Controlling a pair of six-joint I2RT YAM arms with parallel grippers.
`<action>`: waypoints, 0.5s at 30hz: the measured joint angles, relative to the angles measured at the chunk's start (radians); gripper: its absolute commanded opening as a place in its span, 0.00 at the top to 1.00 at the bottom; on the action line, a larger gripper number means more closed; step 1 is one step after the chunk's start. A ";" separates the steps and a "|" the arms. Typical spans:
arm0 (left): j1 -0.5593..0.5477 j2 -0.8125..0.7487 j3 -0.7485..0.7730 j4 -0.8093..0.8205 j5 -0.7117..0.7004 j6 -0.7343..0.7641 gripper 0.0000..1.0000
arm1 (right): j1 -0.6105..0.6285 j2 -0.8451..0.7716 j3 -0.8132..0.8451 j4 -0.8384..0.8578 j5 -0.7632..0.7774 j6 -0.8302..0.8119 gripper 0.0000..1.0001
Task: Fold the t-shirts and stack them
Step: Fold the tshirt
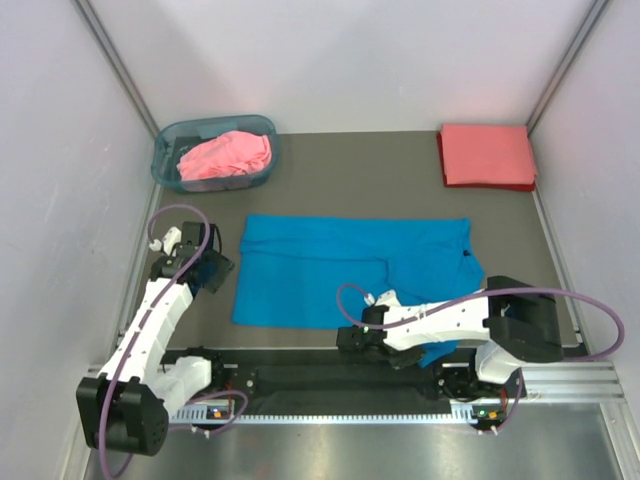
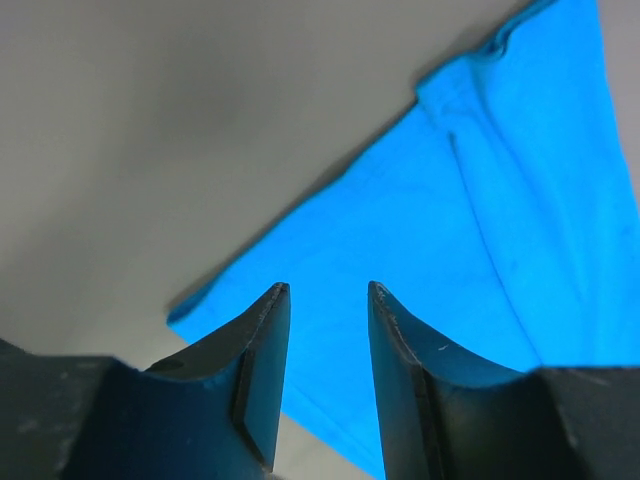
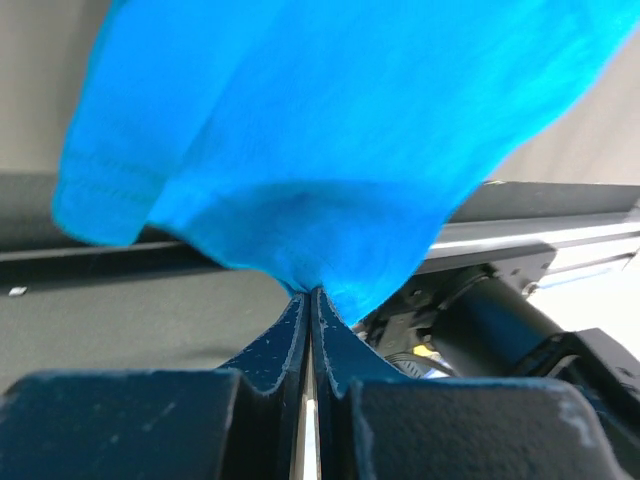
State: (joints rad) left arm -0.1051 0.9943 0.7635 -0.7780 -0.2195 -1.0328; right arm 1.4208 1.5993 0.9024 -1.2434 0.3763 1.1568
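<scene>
The bright blue t-shirt (image 1: 350, 265) lies spread on the dark table in the middle. My right gripper (image 1: 347, 338) is at the shirt's near edge. In the right wrist view the right gripper (image 3: 308, 292) is shut on a pinch of the blue t-shirt (image 3: 330, 130), which bunches up from the fingertips. My left gripper (image 1: 215, 270) is open and empty just left of the shirt's left edge. In the left wrist view the left gripper (image 2: 328, 290) hovers over a corner of the blue t-shirt (image 2: 450, 260). The pink t-shirt (image 1: 225, 155) lies crumpled in the basket. The coral-red t-shirt (image 1: 487, 155) lies folded at the back right.
The translucent blue-grey basket (image 1: 170, 135) stands at the back left. White walls close in the table on three sides. A metal rail (image 1: 350, 385) with the arm bases runs along the near edge.
</scene>
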 measured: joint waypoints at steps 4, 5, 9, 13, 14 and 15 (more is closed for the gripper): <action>0.000 -0.014 -0.025 -0.024 0.053 -0.024 0.56 | -0.025 -0.013 0.011 -0.037 0.034 0.000 1.00; 0.000 -0.014 -0.026 -0.030 0.066 -0.024 0.56 | -0.029 -0.018 0.011 -0.041 0.038 0.000 1.00; 0.000 -0.019 -0.026 -0.062 0.085 -0.026 0.59 | -0.055 -0.037 0.025 -0.066 0.072 -0.001 1.00; 0.000 -0.037 -0.026 -0.106 0.078 -0.042 0.60 | -0.102 -0.082 0.043 -0.073 0.113 -0.003 1.00; 0.000 -0.039 -0.026 -0.126 0.077 -0.049 0.60 | -0.117 -0.097 0.044 -0.074 0.126 -0.005 1.00; 0.000 -0.039 -0.026 -0.147 0.077 -0.056 0.60 | -0.132 -0.111 0.045 -0.077 0.136 -0.006 1.00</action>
State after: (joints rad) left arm -0.1051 0.9558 0.7376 -0.9249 -0.1425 -1.0893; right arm 1.2892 1.4879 0.9478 -1.3209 0.5125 1.1511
